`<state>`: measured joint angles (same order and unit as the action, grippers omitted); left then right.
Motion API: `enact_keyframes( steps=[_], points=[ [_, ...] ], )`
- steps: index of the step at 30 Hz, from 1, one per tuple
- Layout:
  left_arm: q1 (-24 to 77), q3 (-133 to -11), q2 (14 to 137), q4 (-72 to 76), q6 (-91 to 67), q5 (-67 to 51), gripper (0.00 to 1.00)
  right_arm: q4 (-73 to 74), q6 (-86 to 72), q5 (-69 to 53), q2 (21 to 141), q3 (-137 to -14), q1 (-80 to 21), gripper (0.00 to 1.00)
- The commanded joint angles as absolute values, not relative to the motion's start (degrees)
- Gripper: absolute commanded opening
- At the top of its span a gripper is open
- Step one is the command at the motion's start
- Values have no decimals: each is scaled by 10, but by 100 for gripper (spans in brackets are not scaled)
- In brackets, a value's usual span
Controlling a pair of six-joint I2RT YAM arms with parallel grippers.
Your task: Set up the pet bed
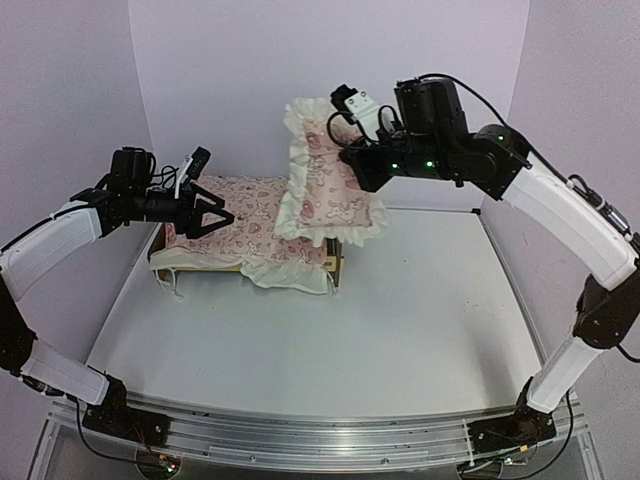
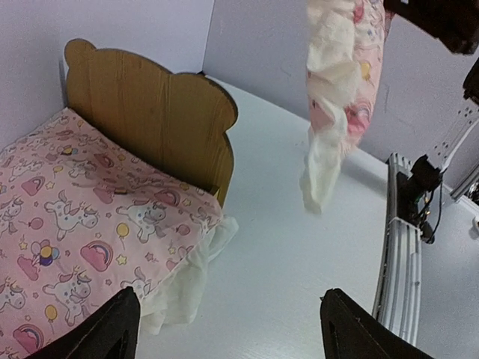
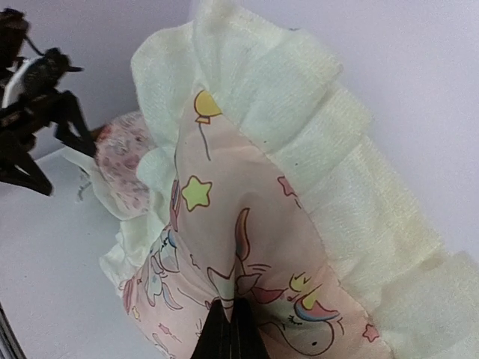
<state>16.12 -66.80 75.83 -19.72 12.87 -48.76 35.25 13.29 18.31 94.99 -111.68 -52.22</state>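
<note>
Right tool (image 3: 227, 334) pinching pillow (image 1: 325, 185) aloft; left tool (image 1: 222, 213) spread over mattress (image 2: 75, 217).

One pet bed (image 2: 153, 123) of light plywood. One pink mattress cushion (image 2: 82, 217), unicorn print, cream ruffle. One ruffled pillow (image 1: 325, 185) in the same print (so two soft pieces in all). Two robot arms: one left arm (image 1: 50, 245), one right arm (image 1: 565, 215). Two grippers, two fingers apiece: one left gripper (image 2: 230, 293), one right gripper (image 3: 227, 329). One white table (image 1: 400, 330). One metal rail (image 1: 330, 442) along the near edge, with two arm bases (image 1: 122, 418) on it. Three pale walls (image 1: 330, 50) around the table.
</note>
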Motion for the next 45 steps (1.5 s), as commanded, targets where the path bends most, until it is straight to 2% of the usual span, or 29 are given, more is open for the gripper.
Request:
enact_keyframes(
  steps=[1, 5, 11, 15, 17, 20, 21, 22, 24, 25, 26, 27, 29, 30, 35, 37, 42, 45],
  points=[
    [161, -729, 750, -144, 52, -574, 88, 278, 213, 135, 1052, -1209, -563, 0],
    [162, -737, 752, -120, 25, -653, 99, 269, 178, 139, 1140, -1309, -572, 0],
    [162, -718, 763, -128, 22, -655, 100, 228, 151, 131, 1183, -1337, -572, 0],
    [162, -726, 787, -120, 8, -613, 99, 193, 149, 108, 1163, -1293, -572, 0],
    [163, -738, 807, -117, -2, -584, 94, 179, 146, 92, 1152, -1273, -572, 0],
    [166, -756, 833, -95, -17, -577, 77, 169, 149, 92, 1144, -1257, -572, 0],
    [169, -767, 841, -88, -20, -579, 67, 168, 151, 93, 1144, -1254, -572, 0],
    [173, -777, 851, -83, -21, -580, 54, 167, 152, 96, 1144, -1251, -572, 0],
    [183, -797, 868, -71, -27, -581, 16, 168, 155, 110, 1146, -1246, -570, 0],
    [185, -805, 877, -53, -50, -580, 4, 167, 154, 128, 1147, -1242, -568, 0],
    [184, -811, 888, -34, -93, -577, 1, 167, 147, 148, 1147, -1236, -563, 0],
    [180, -821, 907, -16, -143, -575, 0, 167, 130, 182, 1147, -1230, -555, 7],
    [178, -865, 959, -4, -191, -582, 0, 167, 84, 256, 1137, -1206, -531, 38],
    [178, -897, 982, -10, -203, -581, 0, 168, 59, 276, 1121, -1186, -520, 49],
    [178, -1092, 1135, -130, -187, -524, 0, 168, -15, 286, 1017, -1052, -476, 91],
    [178, -1164, 1188, -162, -185, -482, 0, 168, -9, 309, 974, -1001, -471, 98],
    [180, -1267, 1279, -159, -240, -476, 0, 169, -6, 354, 903, -912, -462, 98],
    [187, -1277, 1291, -170, -223, -445, 0, 169, -12, 375, 883, -881, -459, 98]
  ],
)
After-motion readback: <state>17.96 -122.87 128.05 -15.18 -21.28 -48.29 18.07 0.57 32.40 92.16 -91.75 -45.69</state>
